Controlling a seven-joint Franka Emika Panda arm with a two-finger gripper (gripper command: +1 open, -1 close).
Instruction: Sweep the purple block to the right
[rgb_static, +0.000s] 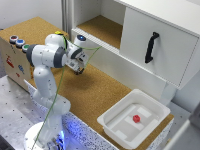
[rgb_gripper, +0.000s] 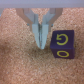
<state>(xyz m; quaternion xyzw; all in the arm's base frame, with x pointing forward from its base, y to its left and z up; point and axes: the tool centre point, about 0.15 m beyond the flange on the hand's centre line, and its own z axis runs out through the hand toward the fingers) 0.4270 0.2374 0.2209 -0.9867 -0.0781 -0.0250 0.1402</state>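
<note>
Claw (rgb_gripper: 39, 39) pinched narrow, 2 fingertips nearly touching, holding nothing, tips down well above the cork. Beside it, the purple block (rgb_gripper: 61, 44) with a yellow "G", lower than the fingers and well clear of them. Arm (rgb_static: 47, 55) folded, elbow high, wrist bent down over the cork desk (rgb_static: 95, 95) near its back edge, below the cabinet shelf (rgb_static: 100, 30). Bare cork open toward the white bin (rgb_static: 112, 120) at the desk's far corner.

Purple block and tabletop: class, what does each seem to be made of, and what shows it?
Purple block: probably painted wood or plastic; flat matte faces, a yellow letter on top. Tabletop: looks like cork; speckled, grainy brown surface.
</note>
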